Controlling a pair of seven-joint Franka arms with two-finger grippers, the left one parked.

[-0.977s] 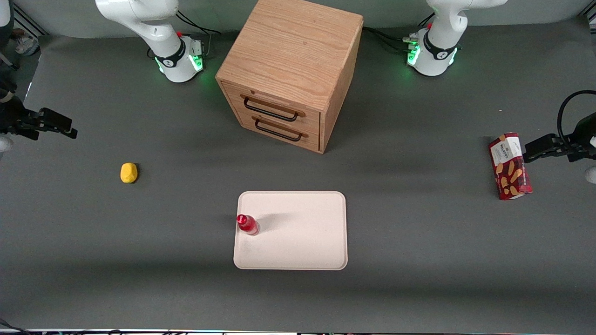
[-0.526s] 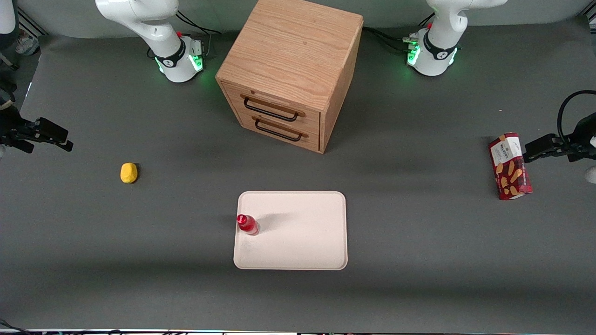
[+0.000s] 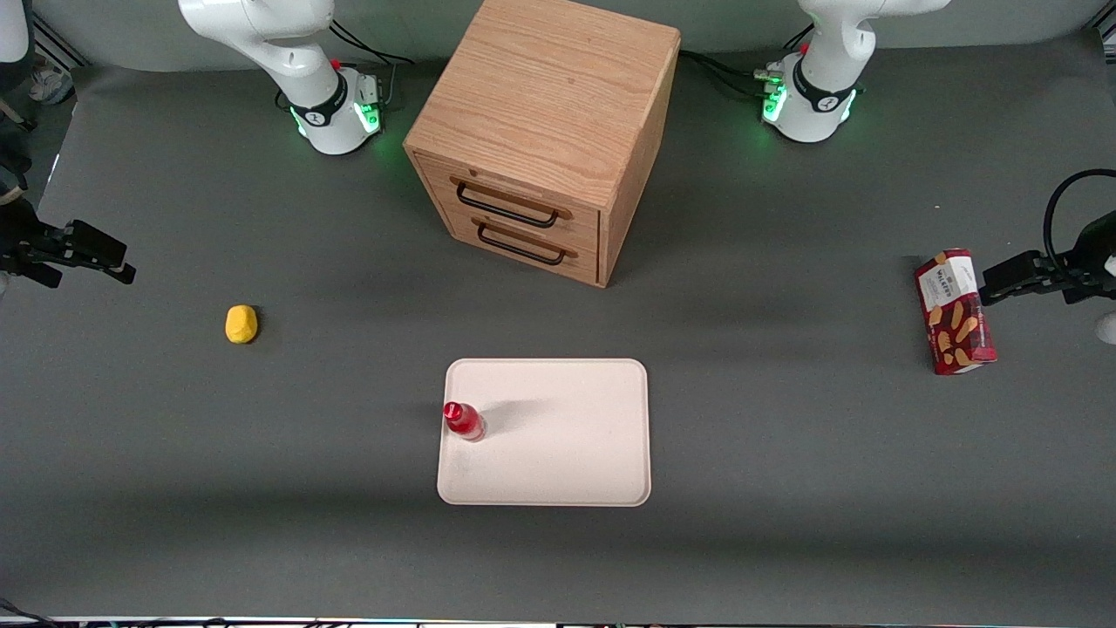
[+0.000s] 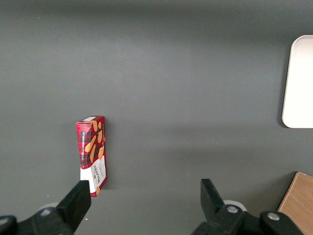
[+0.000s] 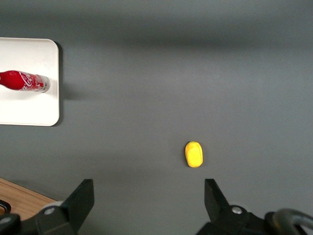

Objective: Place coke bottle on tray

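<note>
Coke bottle stands upright on the tray, touching nothing else, at the tray's 9 o'clock edge in the front view. Gripper hangs well apart from it at the working arm's end of the table, fingers spread wide, holding nothing. Yellow lemon-like item lies on the mat between gripper and tray. Wooden drawer cabinet sits at tray's 12 o'clock. Red wafer box lies toward the parked arm's end.

Your gripper hangs wide-fingered at the working arm's end of the table, with only the yellow lump between it and the tray. The coke bottle stands upright at the tray's near edge; the wooden drawer cabinet sits farther from the camera.
</note>
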